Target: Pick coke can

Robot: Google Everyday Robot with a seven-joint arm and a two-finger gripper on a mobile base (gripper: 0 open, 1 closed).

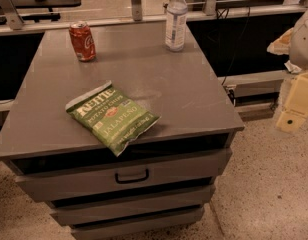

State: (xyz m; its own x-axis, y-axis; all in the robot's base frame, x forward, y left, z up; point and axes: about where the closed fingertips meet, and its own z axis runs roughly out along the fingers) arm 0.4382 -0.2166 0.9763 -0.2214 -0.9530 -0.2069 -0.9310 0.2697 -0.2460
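The coke can (82, 41), red with white script and a silver top, stands upright near the far left corner of the grey cabinet top (184, 89). My gripper (293, 111) is a cream-coloured shape at the right edge of the view, off the cabinet's right side and above the floor. It is far from the can and holds nothing that I can see.
A clear plastic water bottle (176, 20) stands upright at the far edge, right of the can. A green jalapeño chip bag (113, 116) lies flat near the front edge, its corner overhanging. Drawers with a handle (132, 176) are below. Speckled floor lies to the right.
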